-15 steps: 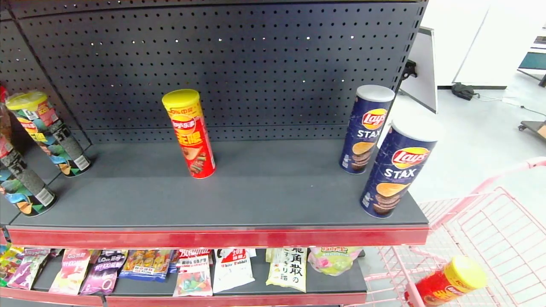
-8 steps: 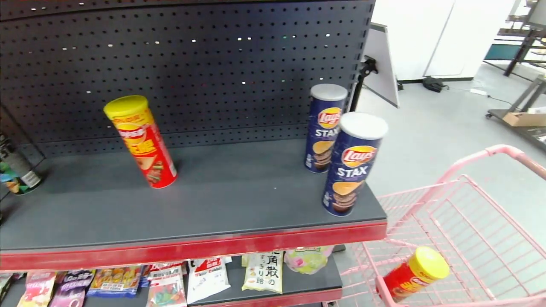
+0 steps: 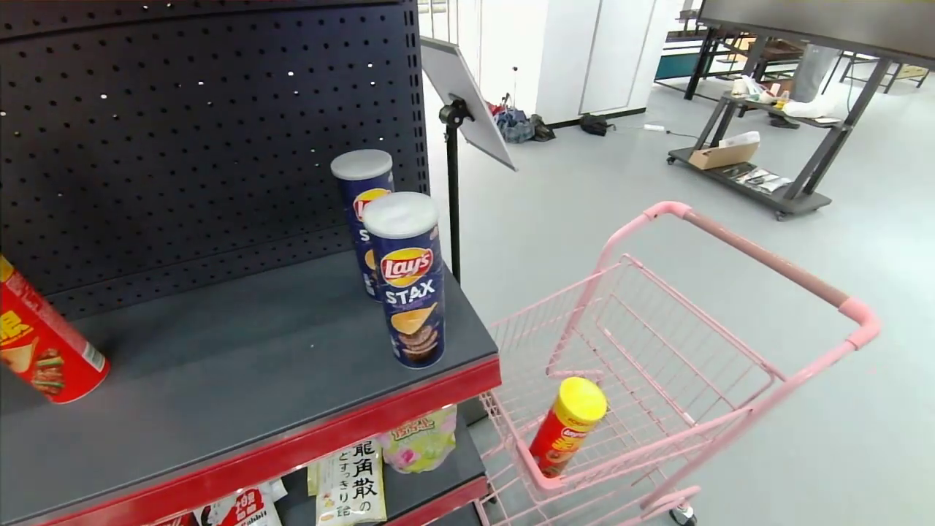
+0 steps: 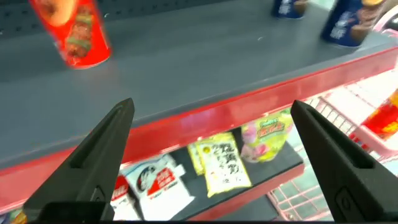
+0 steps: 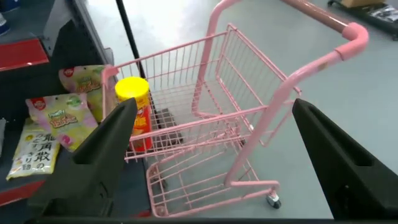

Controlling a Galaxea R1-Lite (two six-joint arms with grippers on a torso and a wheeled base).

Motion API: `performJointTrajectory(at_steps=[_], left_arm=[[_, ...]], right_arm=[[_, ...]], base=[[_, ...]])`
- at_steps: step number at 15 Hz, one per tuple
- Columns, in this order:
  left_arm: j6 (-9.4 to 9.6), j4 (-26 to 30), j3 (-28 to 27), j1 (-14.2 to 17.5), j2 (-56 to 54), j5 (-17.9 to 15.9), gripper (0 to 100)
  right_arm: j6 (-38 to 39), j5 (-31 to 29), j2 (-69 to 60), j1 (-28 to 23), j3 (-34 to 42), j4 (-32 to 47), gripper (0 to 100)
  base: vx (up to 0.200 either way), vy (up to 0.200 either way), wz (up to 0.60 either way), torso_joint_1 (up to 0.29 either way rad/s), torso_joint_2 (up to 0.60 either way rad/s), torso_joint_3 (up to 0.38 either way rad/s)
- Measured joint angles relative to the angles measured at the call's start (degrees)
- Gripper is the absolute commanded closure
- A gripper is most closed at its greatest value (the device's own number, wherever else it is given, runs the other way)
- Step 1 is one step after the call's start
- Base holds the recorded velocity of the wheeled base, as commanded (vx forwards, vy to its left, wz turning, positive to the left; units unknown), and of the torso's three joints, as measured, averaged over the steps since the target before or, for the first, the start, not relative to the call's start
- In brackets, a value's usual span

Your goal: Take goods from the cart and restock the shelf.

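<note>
A red chip can with a yellow lid (image 3: 567, 427) stands tilted in the near corner of the pink cart (image 3: 760, 256). On the dark upper shelf (image 3: 256, 365) two blue cans (image 3: 405, 281) stand at the right end and another red can (image 3: 40, 336) stands at the left. In the left wrist view my left gripper (image 4: 211, 155) is open and empty in front of the shelf's red edge (image 4: 205, 115). My right gripper (image 5: 217, 155) is open and empty in front of the cart (image 5: 350, 34), with the red can (image 5: 137, 112) ahead of it.
Snack bags (image 3: 358, 482) lie on the lower shelf. A tilted board on a black stand (image 3: 467, 102) rises just behind the shelf's right end. A black trolley (image 3: 760, 175) stands far back right. Open grey floor surrounds the cart.
The head camera has swung to the right, so the shelf slid left in the picture and the whole cart came into view. The cans stay where they were.
</note>
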Motion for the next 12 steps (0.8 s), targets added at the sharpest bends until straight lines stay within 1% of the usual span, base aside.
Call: performJointTrajectory(at_steps=[3,12], left_arm=[[0.0,0.06,0.0,-0.05,0.0,0.05,0],[0.0,0.01,0.0,-0.05,0.0,0.02,0]], right_arm=[[0.05,0.06,0.0,0.0,0.0,-0.07,0],[0.09,0.02,0.0,0.02,0.0,-0.1,0]], base=[[0.0,0.0,0.0,-0.019,0.03,0.027],[0.0,0.0,0.0,-0.14,0.35,0.209]])
